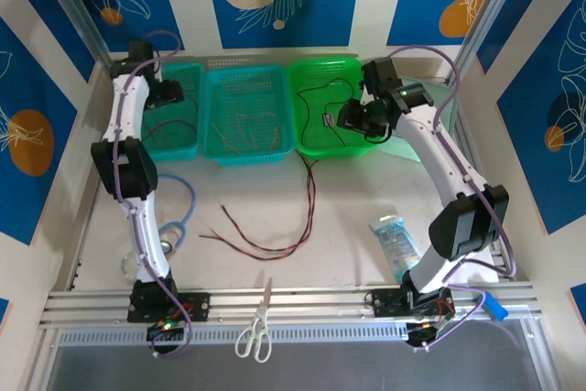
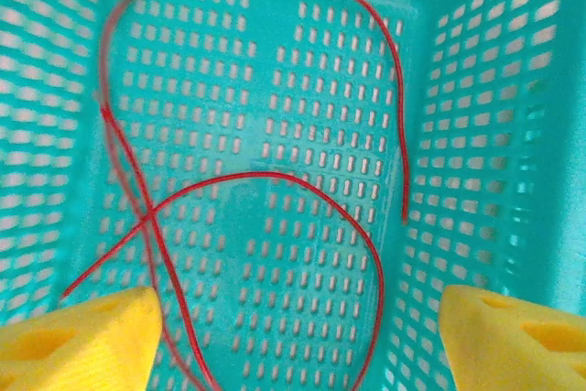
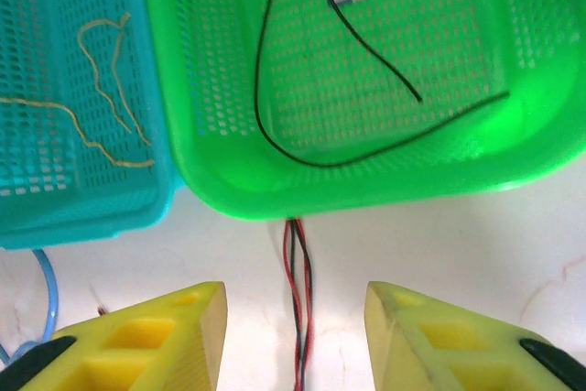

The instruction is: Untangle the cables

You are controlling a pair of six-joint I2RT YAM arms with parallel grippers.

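Hovering just near side of green basket (image 3: 366,185), right gripper (image 3: 295,298) half open, empty, above red-black cables (image 3: 298,263) on table (image 3: 458,254). Risk: pinch takes both strands together, pull tightens tangle. Inside green basket, black cable (image 3: 259,70). Far left of it, left gripper (image 2: 298,309) wide open, empty, above red cable (image 2: 275,176).

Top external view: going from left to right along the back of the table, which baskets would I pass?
Dark teal basket → light turquoise basket → bright green basket.
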